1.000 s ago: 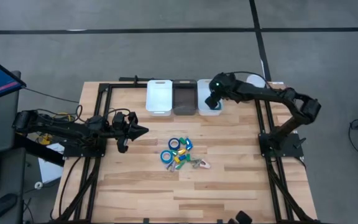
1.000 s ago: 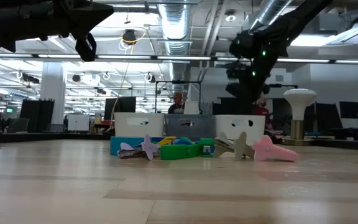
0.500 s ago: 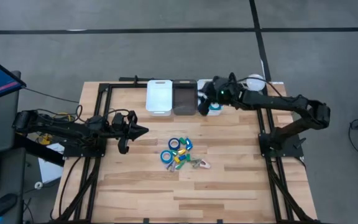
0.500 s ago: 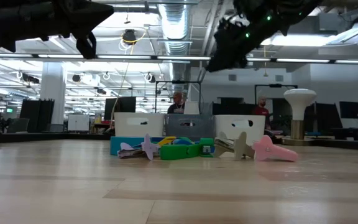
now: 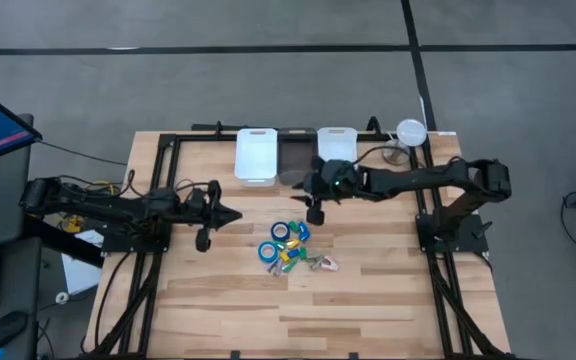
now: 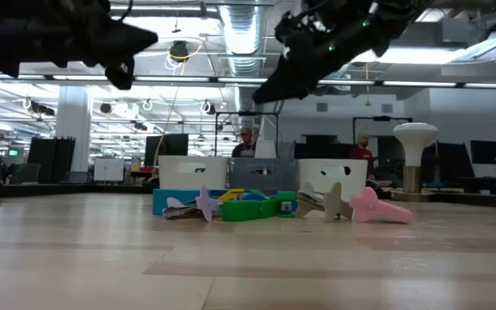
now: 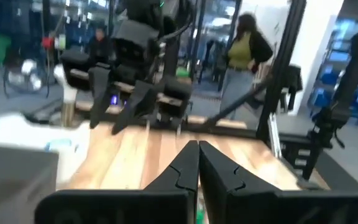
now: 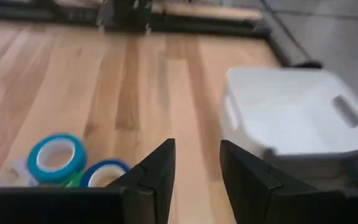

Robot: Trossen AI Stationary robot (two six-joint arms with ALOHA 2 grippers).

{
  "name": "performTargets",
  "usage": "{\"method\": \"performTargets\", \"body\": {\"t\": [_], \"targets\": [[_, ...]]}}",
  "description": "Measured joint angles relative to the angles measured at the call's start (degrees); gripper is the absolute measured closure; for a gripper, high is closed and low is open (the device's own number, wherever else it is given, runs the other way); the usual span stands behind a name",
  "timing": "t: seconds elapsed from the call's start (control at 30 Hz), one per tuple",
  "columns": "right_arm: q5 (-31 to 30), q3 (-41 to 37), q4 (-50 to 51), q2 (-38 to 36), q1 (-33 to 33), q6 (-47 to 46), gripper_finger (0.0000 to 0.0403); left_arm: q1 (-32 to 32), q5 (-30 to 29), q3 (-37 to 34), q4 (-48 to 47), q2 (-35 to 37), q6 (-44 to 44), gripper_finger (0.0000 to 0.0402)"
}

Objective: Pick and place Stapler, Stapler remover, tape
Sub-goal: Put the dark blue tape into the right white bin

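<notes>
A small pile (image 5: 290, 246) lies on the table's middle: blue tape rolls (image 5: 282, 231) with pale cores, a green stapler (image 6: 257, 207), and a pink piece (image 6: 375, 207) on its right side. In the right wrist view two tape rolls (image 8: 56, 157) lie flat on the wood. My right gripper (image 5: 313, 206) hangs open in the air between the bins and the pile, holding nothing; its fingers (image 8: 160, 168) stand apart. My left gripper (image 5: 236, 213) is shut and empty, level above the table, left of the pile.
Three bins stand in a row at the far edge: a white one (image 5: 255, 155), a dark one (image 5: 295, 158) and a white one (image 5: 336, 143). A white lamp-like stand (image 5: 409, 131) sits at the far right corner. People show in the room behind (image 7: 241, 59).
My right gripper has swung from above the rightmost white bin toward the table's near edge and left, and now hangs just beyond the pile. The pile has not moved.
</notes>
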State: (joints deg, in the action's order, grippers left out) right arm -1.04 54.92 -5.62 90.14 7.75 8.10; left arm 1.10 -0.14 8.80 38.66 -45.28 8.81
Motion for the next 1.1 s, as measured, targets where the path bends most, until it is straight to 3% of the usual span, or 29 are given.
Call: {"method": "performTargets", "body": {"t": [0.37, 0.93, 1.1], "targets": [[3.71, 2.63, 4.62, 7.31, -1.14, -0.17, 0.0284, -1.51, 9.86, -0.02, -10.46, 0.17, 0.39, 0.0398], [4.21, 18.77, 11.85, 24.34, -4.44, 1.94, 0.0285, -1.51, 9.40, -0.02, -14.69, 0.20, -2.57, 0.0398], [4.15, 20.06, 11.14, 26.51, -5.56, 2.20, 0.0285, -1.51, 9.39, -0.02, -14.65, 0.22, -2.57, 0.0398]]}}
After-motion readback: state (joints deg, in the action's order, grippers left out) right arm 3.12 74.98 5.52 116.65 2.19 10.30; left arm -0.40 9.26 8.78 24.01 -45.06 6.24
